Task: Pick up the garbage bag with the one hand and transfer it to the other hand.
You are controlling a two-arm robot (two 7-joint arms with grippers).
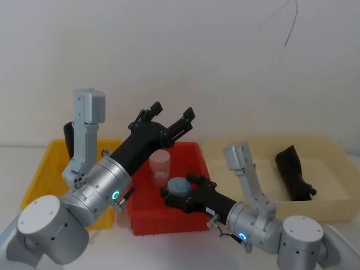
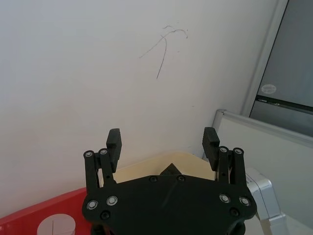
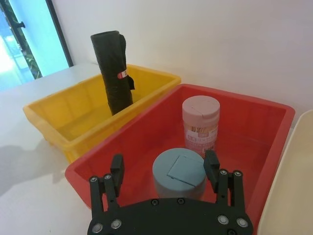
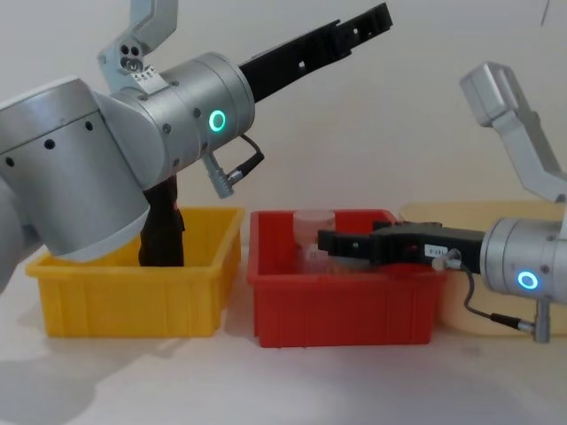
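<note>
The garbage bag (image 3: 113, 71), a black roll with a red label, stands upright in the yellow bin (image 4: 133, 301), its long axis near vertical. The left gripper (image 1: 171, 111) is raised, jaws open and empty. The right gripper (image 3: 164, 165) has its jaws open astride a blue-lidded jar (image 1: 180, 185).

In the head view the left arm (image 1: 98, 185) covers most of the bag (image 1: 68, 140), leaving a dark sliver; from the chest the same arm hides its top. The wall of the red bin (image 4: 341, 305) hides the lower half of the clear jar (image 4: 312, 221). The bag's label (image 3: 123, 75) is too small to read. The cream tray (image 3: 293, 186) is cut by the right wrist view's edge.
</note>
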